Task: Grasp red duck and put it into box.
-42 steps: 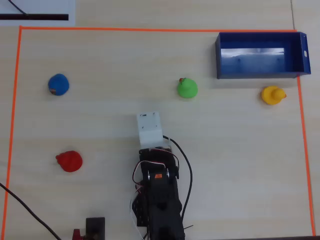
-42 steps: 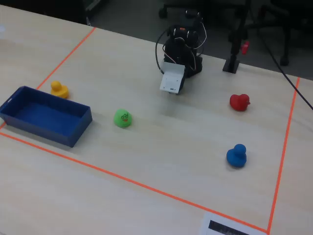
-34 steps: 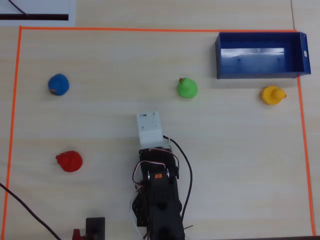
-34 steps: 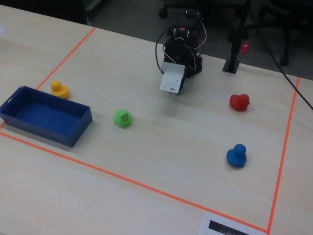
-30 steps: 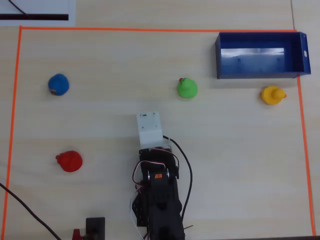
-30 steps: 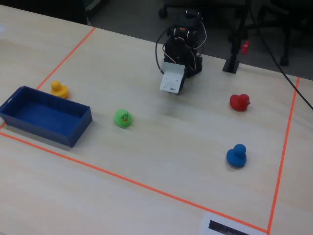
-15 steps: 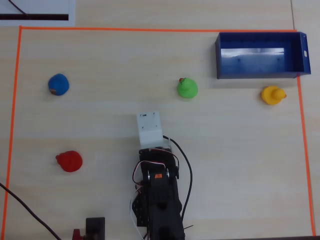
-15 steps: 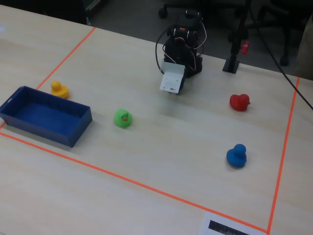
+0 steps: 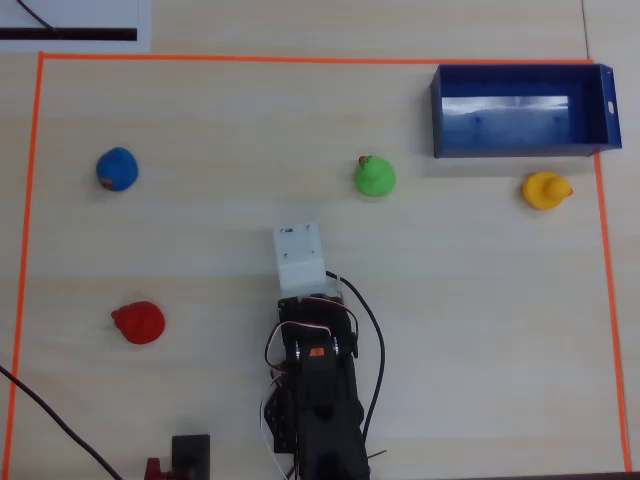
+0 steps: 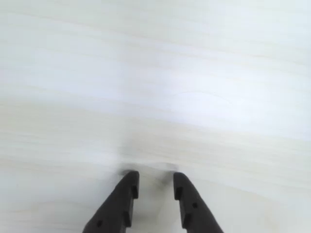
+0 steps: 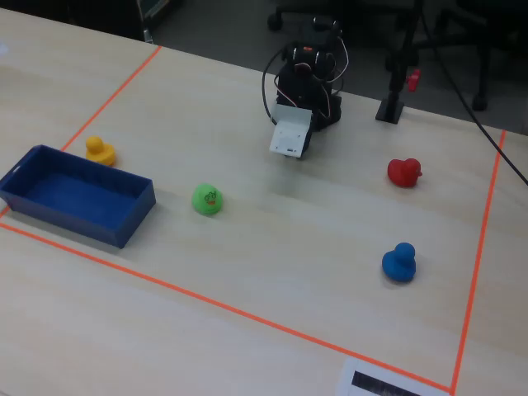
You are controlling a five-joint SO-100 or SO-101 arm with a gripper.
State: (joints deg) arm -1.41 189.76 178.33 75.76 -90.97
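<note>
Now | red duck on table | box well apart

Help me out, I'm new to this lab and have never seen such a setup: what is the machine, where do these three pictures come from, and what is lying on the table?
The black machine is a small robot arm with a two-finger gripper. One picture looks straight down from overhead, one comes from a camera on the arm's wrist, and one is from a fixed camera across the table.

The wrist view shows only the two dark fingers, slightly apart, above bare wood. They hold nothing.

On the table, inside an orange tape border, lie four toy ducks: the red duck, a blue duck, a green duck and a yellow duck. The dark-blue box sits in a corner beside the yellow duck, and it is empty.
</note>
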